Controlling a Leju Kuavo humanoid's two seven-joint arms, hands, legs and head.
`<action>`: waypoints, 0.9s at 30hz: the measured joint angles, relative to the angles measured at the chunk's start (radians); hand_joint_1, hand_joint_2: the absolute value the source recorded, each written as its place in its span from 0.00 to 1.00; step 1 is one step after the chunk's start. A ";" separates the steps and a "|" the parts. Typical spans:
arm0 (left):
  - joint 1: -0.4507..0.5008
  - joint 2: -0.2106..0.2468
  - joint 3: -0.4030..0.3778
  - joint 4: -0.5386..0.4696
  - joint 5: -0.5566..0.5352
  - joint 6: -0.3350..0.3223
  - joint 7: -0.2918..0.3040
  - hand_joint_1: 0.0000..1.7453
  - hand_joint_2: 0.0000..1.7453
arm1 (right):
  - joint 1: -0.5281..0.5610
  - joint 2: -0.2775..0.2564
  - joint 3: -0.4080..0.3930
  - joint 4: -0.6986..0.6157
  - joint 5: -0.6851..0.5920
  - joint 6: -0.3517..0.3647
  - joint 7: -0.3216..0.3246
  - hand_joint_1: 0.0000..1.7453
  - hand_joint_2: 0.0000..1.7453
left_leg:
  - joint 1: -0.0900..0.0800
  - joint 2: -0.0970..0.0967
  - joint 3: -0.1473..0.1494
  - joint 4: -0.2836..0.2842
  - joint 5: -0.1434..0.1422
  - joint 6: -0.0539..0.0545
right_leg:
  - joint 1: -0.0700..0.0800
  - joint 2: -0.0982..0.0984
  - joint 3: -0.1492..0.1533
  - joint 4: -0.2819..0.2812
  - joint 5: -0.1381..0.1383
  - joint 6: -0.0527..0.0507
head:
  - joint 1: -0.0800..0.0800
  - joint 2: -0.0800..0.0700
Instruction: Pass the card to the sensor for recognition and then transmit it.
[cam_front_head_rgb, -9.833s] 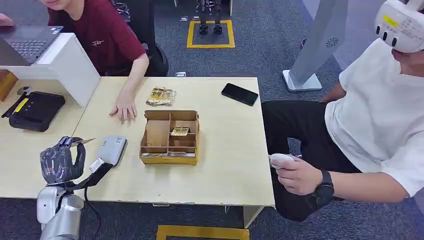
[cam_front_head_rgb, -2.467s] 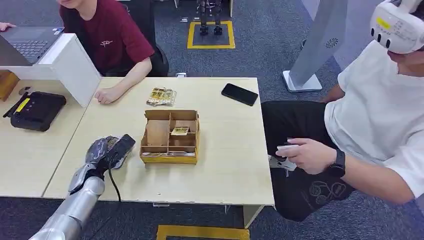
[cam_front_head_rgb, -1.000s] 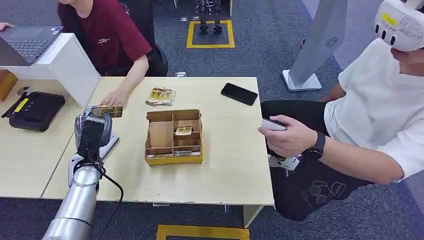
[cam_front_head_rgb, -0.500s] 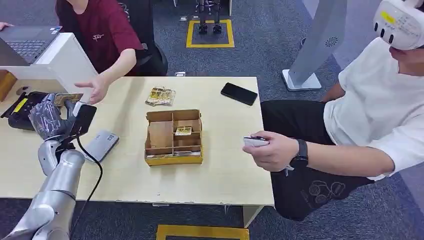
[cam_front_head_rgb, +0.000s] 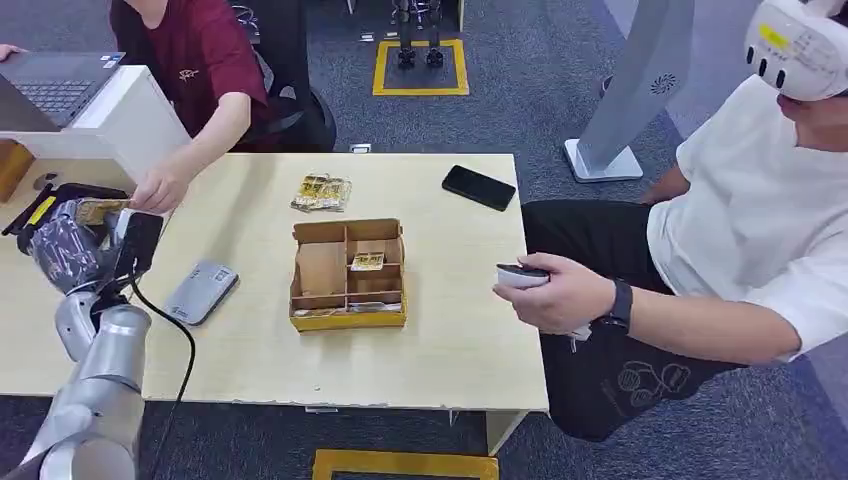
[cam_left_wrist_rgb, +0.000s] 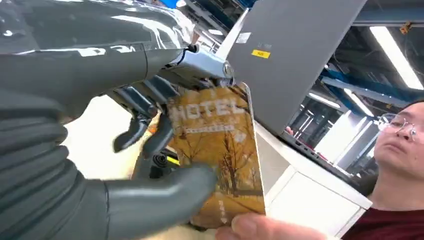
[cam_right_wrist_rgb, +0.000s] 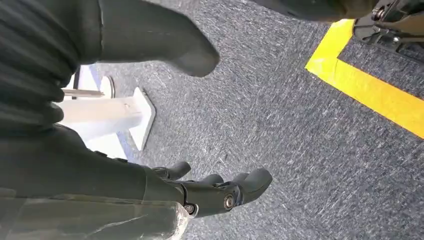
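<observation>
Beige table (cam_front_head_rgb: 450, 330), left hand (cam_front_head_rgb: 62, 250) up at its far-left end, gripping the card (cam_left_wrist_rgb: 220, 150).
Thumb and fingers (cam_left_wrist_rgb: 150, 127) pinch the orange "HOTEL" card; a person's hand (cam_front_head_rgb: 160, 188) touches the card's far edge, well left of the cardboard box (cam_front_head_rgb: 347, 272). Sensor (cam_front_head_rgb: 200, 291) lies flat between left hand and box. Card's lower print is partly covered by the thumb. Right hand (cam_right_wrist_rgb: 215, 192) hangs over the floor, fingers apart, holding nothing.

The card (cam_left_wrist_rgb: 220, 155) is golden-orange with autumn trees and pale "HOTEL" lettering. The left hand (cam_front_head_rgb: 70, 250) is dark grey on a silver arm. The desk (cam_front_head_rgb: 450, 330) is pale wood, the sensor (cam_front_head_rgb: 201, 291) grey, the phone (cam_front_head_rgb: 480, 188) black.
</observation>
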 joint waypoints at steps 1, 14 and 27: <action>-0.003 0.000 0.002 0.010 0.010 0.000 -0.010 0.00 1.00 | 0.000 0.000 0.000 0.000 0.000 0.000 -0.001 0.00 0.00 | 0.000 0.000 0.000 0.000 0.000 0.000 | 0.000 0.000 0.000 0.000 0.000 0.000 | 0.000 0.000; -0.046 -0.023 -0.010 0.053 0.291 -0.176 0.032 0.00 1.00 | 0.000 0.000 0.000 0.000 -0.019 -0.014 0.019 0.00 0.00 | 0.000 0.000 0.000 0.000 0.000 0.000 | 0.000 0.000 0.000 0.000 0.000 0.000 | 0.000 0.000; 0.257 0.008 -0.332 -0.431 0.488 -0.549 0.086 0.00 1.00 | 0.009 0.000 -0.040 0.000 -0.093 -0.037 0.007 0.00 0.00 | 0.000 0.002 -0.001 0.000 -0.001 -0.001 | 0.000 0.002 -0.001 0.000 0.000 0.000 | 0.000 0.000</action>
